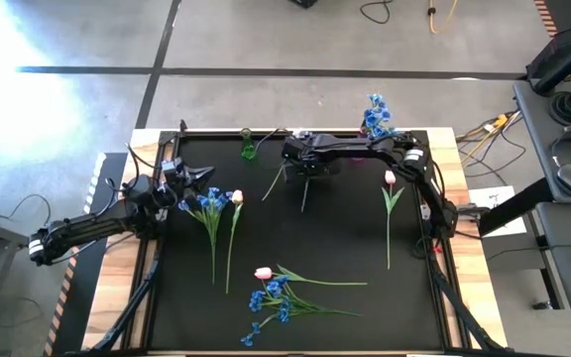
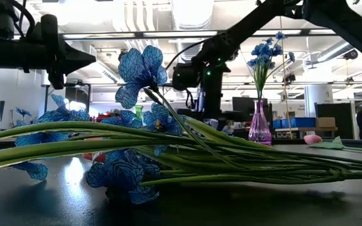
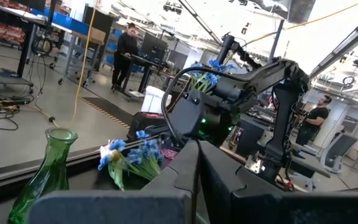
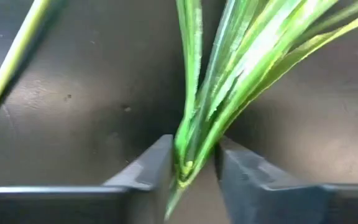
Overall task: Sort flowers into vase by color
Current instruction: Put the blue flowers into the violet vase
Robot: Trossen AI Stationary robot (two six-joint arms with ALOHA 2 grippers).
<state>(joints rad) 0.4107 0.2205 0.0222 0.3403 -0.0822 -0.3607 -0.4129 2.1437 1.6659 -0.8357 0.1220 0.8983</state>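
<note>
Two vases (image 1: 248,145), seven loose flowers (image 1: 211,208)

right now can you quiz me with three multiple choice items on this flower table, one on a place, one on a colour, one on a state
1. Where does the green vase stand?
A. at the mat's far edge
B. at the mat's near edge
C. off the table

2. What colour are the blossoms in the pink vase?
A. white
B. blue
C. pink

3. What is the right pincer doing?
A. hanging open above the pink vase
B. closing on a flower stem
C. gripping the green vase

Answers:
1 A, the high view shows it at the mat's far edge.
2 B, the low view shows blue flowers in it.
3 B, its wrist view shows the stem between its fingers.
</note>
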